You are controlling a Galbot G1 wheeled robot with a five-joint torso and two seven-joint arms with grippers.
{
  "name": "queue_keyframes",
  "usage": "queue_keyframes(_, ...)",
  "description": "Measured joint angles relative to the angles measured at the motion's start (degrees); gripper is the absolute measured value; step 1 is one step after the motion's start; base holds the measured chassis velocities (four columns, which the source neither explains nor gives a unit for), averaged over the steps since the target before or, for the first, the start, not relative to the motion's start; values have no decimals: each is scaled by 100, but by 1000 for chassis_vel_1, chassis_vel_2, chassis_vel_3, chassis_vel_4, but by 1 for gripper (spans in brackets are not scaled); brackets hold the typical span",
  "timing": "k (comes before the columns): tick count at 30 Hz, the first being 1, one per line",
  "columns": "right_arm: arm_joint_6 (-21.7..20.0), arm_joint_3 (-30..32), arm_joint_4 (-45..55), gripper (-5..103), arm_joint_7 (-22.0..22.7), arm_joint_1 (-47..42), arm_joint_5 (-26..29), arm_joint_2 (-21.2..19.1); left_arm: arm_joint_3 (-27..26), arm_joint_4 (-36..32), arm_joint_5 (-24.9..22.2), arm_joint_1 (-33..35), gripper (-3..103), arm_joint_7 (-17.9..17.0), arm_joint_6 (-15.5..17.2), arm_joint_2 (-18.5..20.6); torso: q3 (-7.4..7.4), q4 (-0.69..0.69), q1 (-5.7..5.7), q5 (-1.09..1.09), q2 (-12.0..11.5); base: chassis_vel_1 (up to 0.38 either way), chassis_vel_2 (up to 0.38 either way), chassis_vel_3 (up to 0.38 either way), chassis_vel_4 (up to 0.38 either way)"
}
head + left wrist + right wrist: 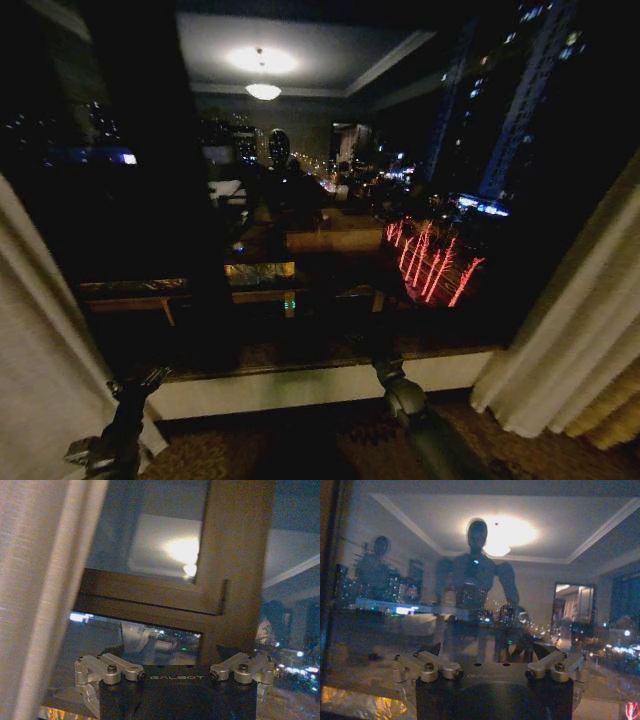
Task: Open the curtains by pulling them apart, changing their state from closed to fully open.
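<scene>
Grippers are hanging low in front of the window, and neither one is holding any cloth. In the head view the left gripper (140, 385) is sitting down by the white sill (300, 385), just beside the left curtain (35, 340), with its two dark fingers spread apart and nothing between them. The right gripper (392, 385) is pointing up at the sill near the middle, well apart from the right curtain (575, 330). I cannot tell from this view how wide its fingers are. In its own wrist view the finger links are folding outward and two dark tips are standing apart, so it looks open, with only glass in front of it.

Looking out from there, the left curtain is bunching at the left edge of the window. The left wrist view is showing its pale folds (45, 590) close beside the arm, next to the brown window frame (235, 570). The right curtain is bunching at the right edge, with a bit of golden drape (615, 415) low behind it.

Between the two curtains the dark window glass (330, 200) is showing wide, with city lights and the room's ceiling lamp shining back in it.

I think the job is nearly finished or finished. Both curtains are sitting far apart. Maybe a small pull is left on each side, if they can go any further.
</scene>
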Motion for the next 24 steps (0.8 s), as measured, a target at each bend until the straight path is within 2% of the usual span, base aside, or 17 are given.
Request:
queue_keyframes(20, 0, 1, 0, 100, 0, 0, 0, 0, 0, 0, 0, 0, 100, 0, 0, 0, -1, 0, 0, -4, 0, 335, 350, -348, -356)
queue_keyframes(24, 0, -1, 0, 100, 0, 0, 0, 1, -3, 0, 0, 0, 100, -1, 0, 1, 0, 2, 1, -5, 0, 230, 227, -217, -205)
